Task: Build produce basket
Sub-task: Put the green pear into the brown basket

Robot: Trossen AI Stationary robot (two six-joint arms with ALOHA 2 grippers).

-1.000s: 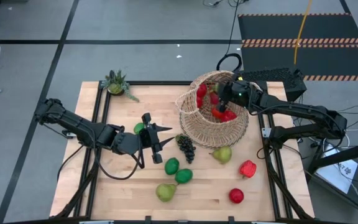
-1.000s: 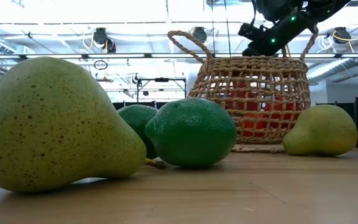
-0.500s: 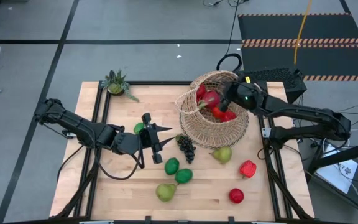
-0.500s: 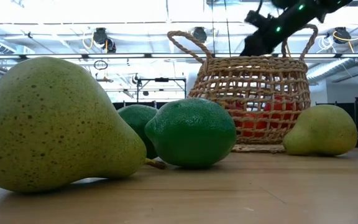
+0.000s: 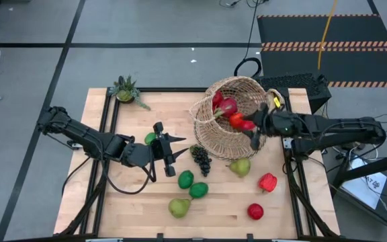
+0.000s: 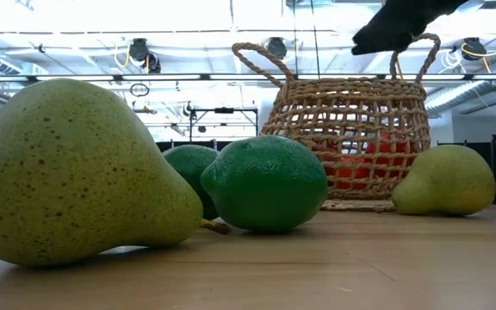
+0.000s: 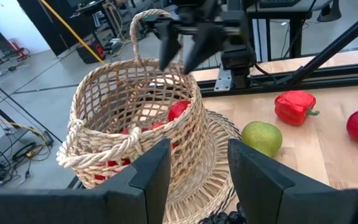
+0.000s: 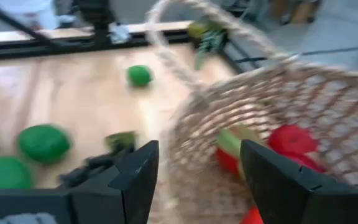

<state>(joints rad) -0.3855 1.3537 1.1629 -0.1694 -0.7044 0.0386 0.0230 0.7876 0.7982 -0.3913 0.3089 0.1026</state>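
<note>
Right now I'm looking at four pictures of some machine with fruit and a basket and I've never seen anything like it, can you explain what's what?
It is a robot with two dark arms at a wooden table, each ending in a two-fingered pincer. One picture looks straight down, one sits level with the tabletop, and two come from cameras on the arms' wrists.

The wicker basket stands toward the table's far right and already holds red pieces and a pink dragon fruit. On the table lie two pears, limes, dark grapes, a red pepper, a red apple, and a small potted plant at the far left corner.

The right pincer is open and empty at the basket's right rim. The left pincer hovers over the middle of the table, open, holding nothing.
</note>
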